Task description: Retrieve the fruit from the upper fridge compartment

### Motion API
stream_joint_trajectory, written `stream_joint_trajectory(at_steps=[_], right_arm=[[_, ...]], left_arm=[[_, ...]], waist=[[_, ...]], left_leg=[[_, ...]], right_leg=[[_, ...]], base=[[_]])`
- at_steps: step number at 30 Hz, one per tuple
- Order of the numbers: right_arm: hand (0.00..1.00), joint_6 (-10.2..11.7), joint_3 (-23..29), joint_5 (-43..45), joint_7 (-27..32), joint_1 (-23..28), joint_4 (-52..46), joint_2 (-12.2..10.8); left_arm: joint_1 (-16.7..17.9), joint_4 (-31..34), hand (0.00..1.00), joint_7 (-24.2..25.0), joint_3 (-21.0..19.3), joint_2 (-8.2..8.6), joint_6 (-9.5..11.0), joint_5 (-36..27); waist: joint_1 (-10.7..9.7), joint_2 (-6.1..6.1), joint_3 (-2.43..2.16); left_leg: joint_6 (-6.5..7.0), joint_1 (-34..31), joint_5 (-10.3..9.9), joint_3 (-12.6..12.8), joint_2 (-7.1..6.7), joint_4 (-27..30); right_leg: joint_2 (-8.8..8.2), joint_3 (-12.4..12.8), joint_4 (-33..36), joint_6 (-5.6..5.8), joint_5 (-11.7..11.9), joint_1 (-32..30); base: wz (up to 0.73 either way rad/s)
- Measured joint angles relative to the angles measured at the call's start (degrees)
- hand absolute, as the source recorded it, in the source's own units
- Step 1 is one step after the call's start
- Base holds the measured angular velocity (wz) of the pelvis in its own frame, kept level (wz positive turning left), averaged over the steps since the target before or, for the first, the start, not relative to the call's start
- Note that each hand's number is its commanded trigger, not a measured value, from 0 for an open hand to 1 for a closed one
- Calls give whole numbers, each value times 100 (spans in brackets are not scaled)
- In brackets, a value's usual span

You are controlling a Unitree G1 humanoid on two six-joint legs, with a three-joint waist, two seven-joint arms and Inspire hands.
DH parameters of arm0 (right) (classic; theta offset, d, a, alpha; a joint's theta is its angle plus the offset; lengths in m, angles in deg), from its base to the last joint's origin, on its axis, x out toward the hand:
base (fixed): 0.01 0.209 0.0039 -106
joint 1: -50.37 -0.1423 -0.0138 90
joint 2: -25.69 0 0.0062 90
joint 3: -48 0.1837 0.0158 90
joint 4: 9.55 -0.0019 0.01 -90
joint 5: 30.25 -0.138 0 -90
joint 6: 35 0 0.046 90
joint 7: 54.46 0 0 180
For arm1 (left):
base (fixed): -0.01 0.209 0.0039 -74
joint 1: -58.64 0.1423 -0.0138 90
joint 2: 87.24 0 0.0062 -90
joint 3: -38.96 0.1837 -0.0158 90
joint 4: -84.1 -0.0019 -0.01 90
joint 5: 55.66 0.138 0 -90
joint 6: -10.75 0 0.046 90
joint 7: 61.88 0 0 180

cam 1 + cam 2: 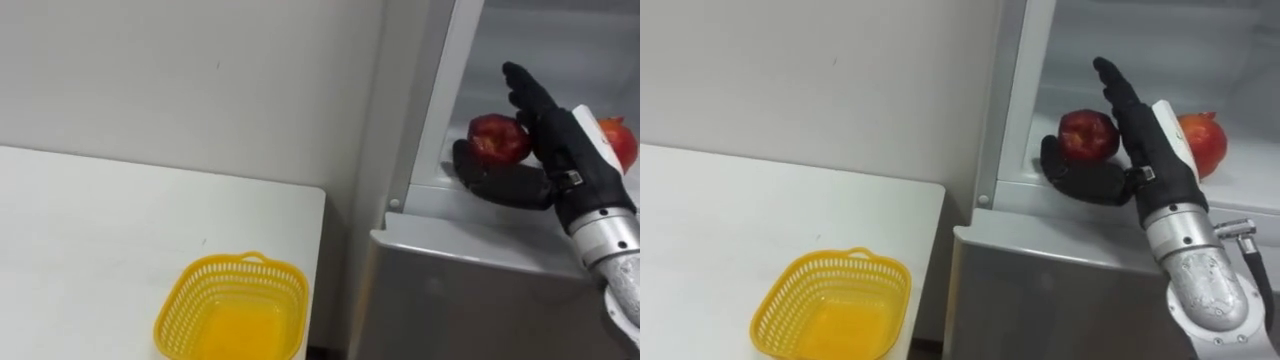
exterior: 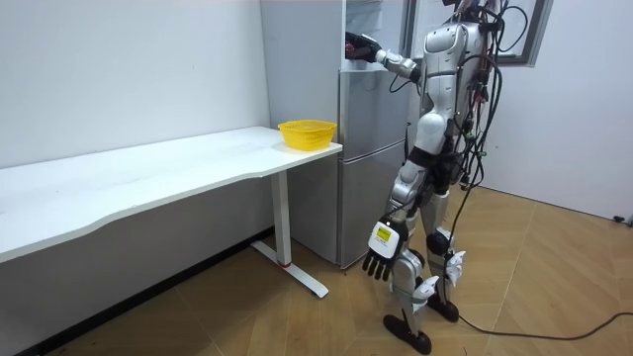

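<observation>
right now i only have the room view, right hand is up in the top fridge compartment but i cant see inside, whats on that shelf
observer: two round red fruits, a left fruit and a right fruit, the second partly behind the right hand.
operator: has it grabbed one
observer: not yet. the fingers are straight, just right of the left fruit, and the thumb lies in front of it, so the hand is open around it.
operator: anything in the basket
observer: the yellow basket on the white table is empty.
</observation>
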Motion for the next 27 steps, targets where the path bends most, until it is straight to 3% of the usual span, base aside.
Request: stream_joint_trajectory(at_steps=[1,2,3,4,5,15,27], right_arm=[[0,-43,-7,-21,-69,-21,4,42],[16,-50,-7,-21,-97,-26,6,59],[56,-75,-13,-21,-153,-27,5,91],[85,-107,-38,-53,-189,-28,5,123],[97,-118,-51,-73,-198,-28,5,139],[100,-284,33,-71,-303,-200,15,187],[100,-284,-53,-96,-446,-325,-24,277]], left_arm=[[-11,1,0,0,0,0,-22,0],[-18,1,0,1,0,0,-35,0],[-28,1,0,2,1,0,-55,0],[-29,1,0,4,0,-1,-59,0],[-30,1,0,4,0,-1,-61,0],[-42,46,0,91,3,-8,-176,0],[-30,326,0,88,4,-20,-199,0]], waist=[[-2,-8,1],[-2,-11,2],[-2,-19,5],[8,-25,4],[6,-31,5],[-5,-94,15],[3,-138,16]], left_leg=[[0,2,0,0,1,-1],[0,4,0,1,1,-1],[0,10,0,1,1,0],[0,19,0,3,2,4],[0,26,0,4,2,11],[0,44,0,3,5,-5],[0,40,0,19,6,-14]], right_leg=[[0,1,0,0,0,1],[0,1,0,0,0,3],[0,2,0,0,0,10],[0,2,0,0,0,14],[0,3,0,0,0,16],[-1,1,2,0,0,10],[-4,-2,6,0,0,-17]], base=[[0],[0],[0],[0],[0],[0],[0]])
